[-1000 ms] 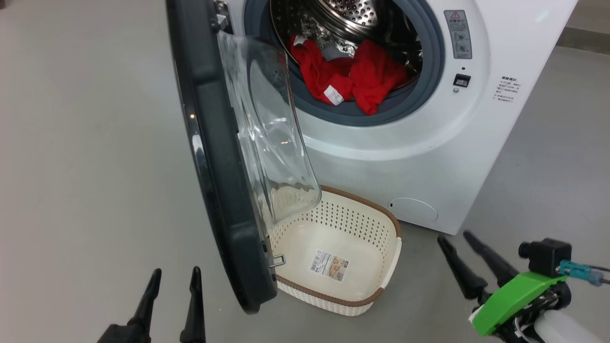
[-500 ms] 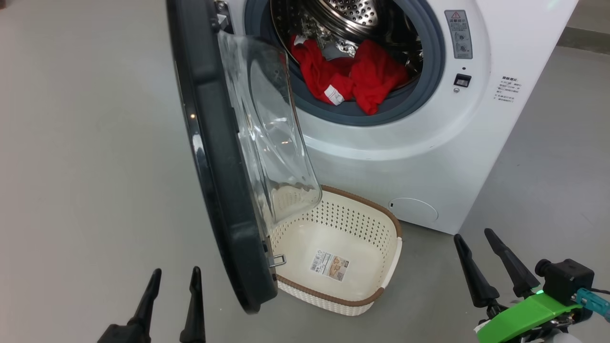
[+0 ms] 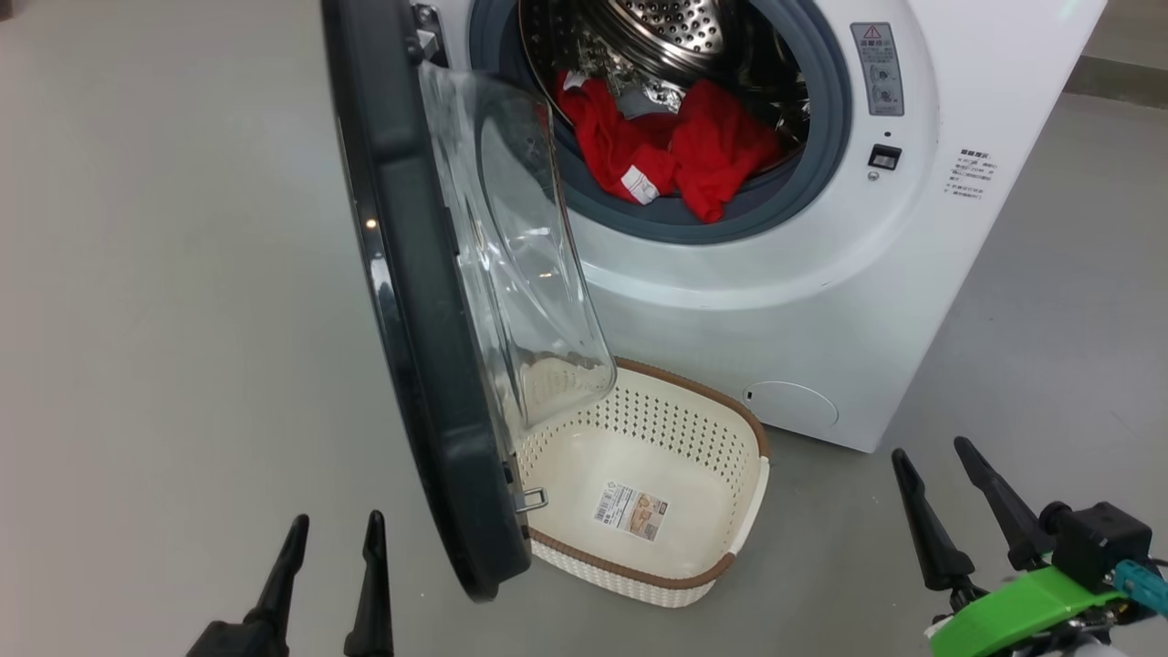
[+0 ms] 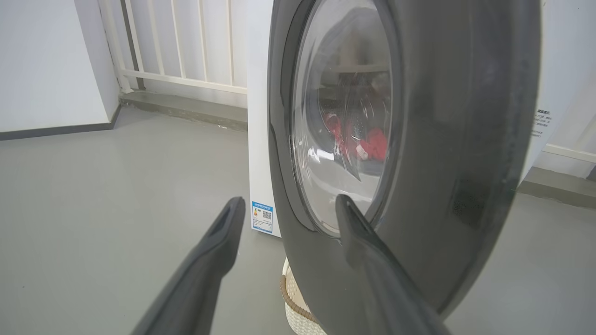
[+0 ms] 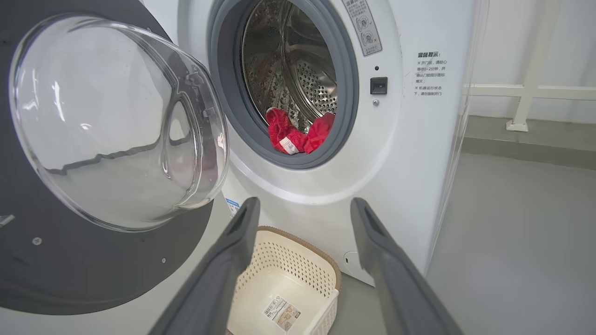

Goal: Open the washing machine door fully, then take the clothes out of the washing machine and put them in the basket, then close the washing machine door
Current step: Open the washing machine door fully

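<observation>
Washer (image 3: 821, 301): big, white, mouth open.
Door (image 3: 411, 301): swung out wide, stands between left gripper (image 3: 337, 518) and drum.
Basket (image 3: 630, 570): on floor under mouth, nothing in it.
Clothes (image 3: 712, 155): red heap on drum's low lip, stretched side to side, up and left of right gripper (image 3: 931, 449).
Right gripper nearer, path looks clear.
Both grippers spread wide, holding nothing.

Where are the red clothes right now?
In the head view the red clothes lie top middle, in the washing machine, draped over its grey seal, right of the open door and above the basket.
</observation>
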You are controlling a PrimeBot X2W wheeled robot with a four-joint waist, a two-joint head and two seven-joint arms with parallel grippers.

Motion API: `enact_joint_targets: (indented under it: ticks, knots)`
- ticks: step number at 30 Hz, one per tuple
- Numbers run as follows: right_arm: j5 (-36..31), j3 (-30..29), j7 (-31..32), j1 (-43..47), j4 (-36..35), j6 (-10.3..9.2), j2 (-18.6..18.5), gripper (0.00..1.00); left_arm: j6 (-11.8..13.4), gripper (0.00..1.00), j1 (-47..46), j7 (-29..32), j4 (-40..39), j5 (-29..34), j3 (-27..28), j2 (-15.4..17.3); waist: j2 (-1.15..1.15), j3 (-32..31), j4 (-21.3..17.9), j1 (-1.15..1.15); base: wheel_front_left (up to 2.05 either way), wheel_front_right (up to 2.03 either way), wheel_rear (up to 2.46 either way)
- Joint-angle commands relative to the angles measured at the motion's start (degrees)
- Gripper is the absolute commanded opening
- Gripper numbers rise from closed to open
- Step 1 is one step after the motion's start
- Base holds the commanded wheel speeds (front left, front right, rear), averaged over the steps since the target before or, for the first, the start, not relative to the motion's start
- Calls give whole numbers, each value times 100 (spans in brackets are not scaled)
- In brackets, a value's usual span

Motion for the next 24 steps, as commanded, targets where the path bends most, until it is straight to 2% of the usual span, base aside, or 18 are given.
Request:
enact_joint_targets:
  ticks: [1, 7, 14, 16, 21, 24]
  knots:
    - [-82, 72, -53, 23, -135, 37, -50, 100, 1, 100, -91, -29, -113, 29, 198, 49, 0, -2, 1, 0, 0, 0, 0]
    - [-573, -91, -53, 131, -225, 37, -7, 100, 7, 100, -95, -29, -94, 23, 197, 49, 0, -11, 3, 0, 0, 0, 0]
    - [-646, -204, -53, 202, -254, 37, 83, 100, 30, 100, -120, -29, -157, -43, 255, 49, 0, -21, 0, 0, 0, 0, 0]
    - [-651, -216, -53, 204, -259, 37, 92, 100, 76, 0, -191, -29, -363, -202, 410, 49, 0, -20, 4, 0, 0, 0, 0]
    - [-664, -223, -53, 203, -267, 37, 93, 100, 199, 0, -451, -29, -1572, -413, 867, 49, 0, -17, 10, 0, 0, 0, 0]
    - [-668, -203, -53, 200, -264, 37, 84, 100, 222, 0, -540, -29, -2414, -493, 813, 49, 0, -23, -2, 0, 0, 0, 0]
